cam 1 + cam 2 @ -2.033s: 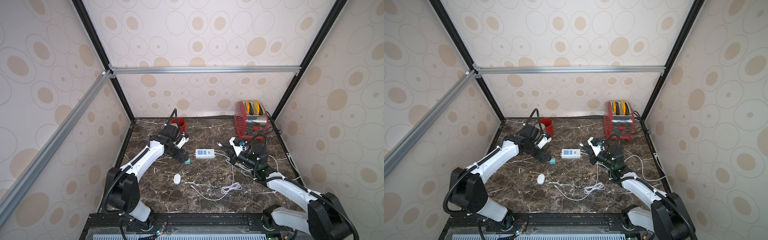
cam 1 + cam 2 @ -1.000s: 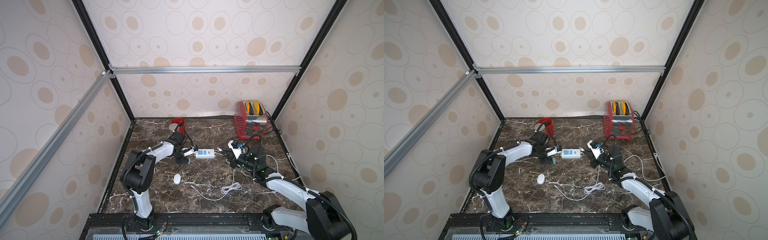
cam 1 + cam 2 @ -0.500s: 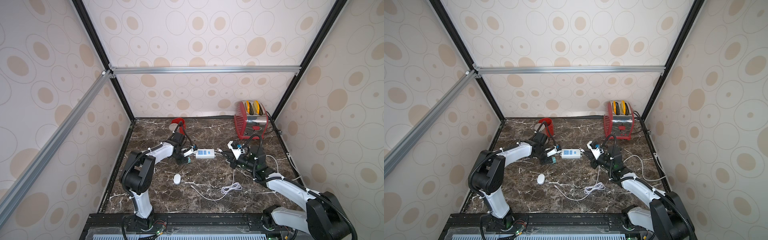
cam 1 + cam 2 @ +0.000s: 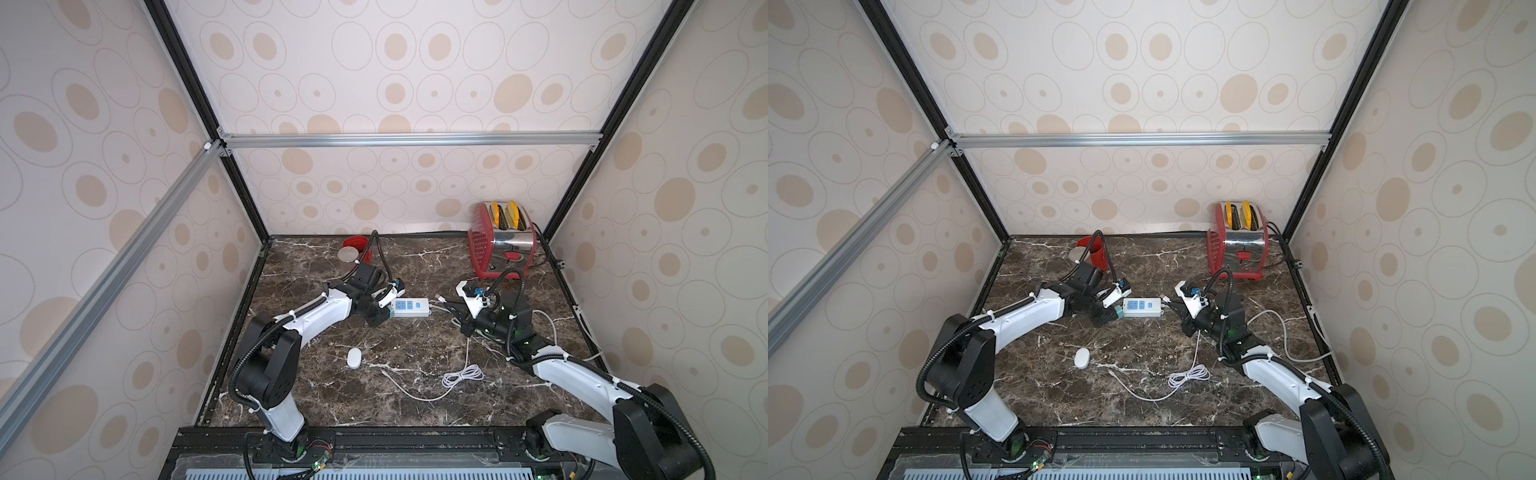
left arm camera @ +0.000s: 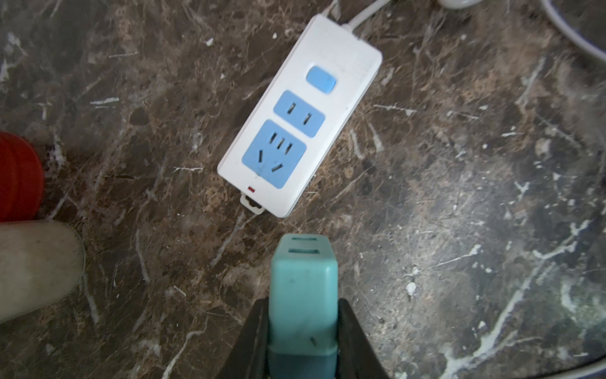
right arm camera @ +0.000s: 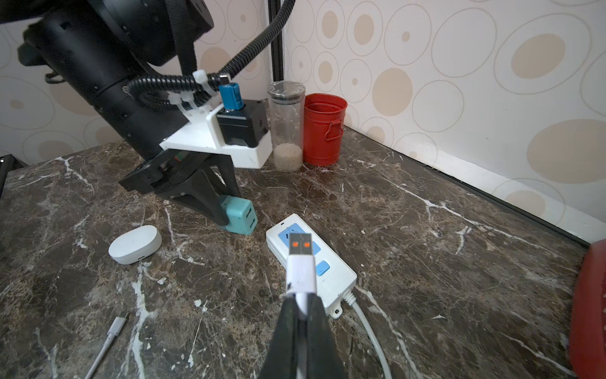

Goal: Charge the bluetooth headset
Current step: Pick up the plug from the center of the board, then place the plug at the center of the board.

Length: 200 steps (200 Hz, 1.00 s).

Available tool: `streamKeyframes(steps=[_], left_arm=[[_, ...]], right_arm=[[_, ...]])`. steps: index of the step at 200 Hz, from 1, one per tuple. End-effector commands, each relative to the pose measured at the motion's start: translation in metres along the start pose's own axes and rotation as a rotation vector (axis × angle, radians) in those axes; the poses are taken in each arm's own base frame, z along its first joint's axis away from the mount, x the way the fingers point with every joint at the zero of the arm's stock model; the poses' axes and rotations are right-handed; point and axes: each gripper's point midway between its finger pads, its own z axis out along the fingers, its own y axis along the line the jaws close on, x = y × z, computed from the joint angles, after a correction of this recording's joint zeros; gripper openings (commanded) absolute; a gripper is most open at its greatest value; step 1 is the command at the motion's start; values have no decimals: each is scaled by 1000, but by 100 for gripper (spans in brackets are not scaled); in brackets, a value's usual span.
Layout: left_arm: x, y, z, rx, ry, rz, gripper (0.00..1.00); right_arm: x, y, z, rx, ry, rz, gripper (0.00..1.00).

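Nearest the robot's base, the bluetooth headset lies flat on the marble worktop, long axis running near to far; its port end is too small to tell. Farther back, the left end effector, the nearer one to it, clamps a teal charger plug. The right end effector pinches a white USB plug by the power strip.

No text, label or number is readable.
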Motion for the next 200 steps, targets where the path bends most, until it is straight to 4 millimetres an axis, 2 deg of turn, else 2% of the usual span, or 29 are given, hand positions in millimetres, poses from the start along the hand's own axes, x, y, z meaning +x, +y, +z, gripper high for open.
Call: streamKeyframes(steps=[1,19,51,125,200], left_arm=[[6,-14,6,5,37,-108,22],[13,-22,15,-5,66,-131,21],[13,-29,26,-21,30,-225,21],[20,-27,39,-62,18,-267,28],[30,-24,48,-96,6,-304,54]], right_arm=[[-12,-6,-4,28,-29,-10,0],[-11,-9,-6,50,-23,-8,0],[-11,-14,-6,73,-4,21,0],[-9,-14,-5,67,-11,30,0],[-9,-14,-4,64,-7,23,0]])
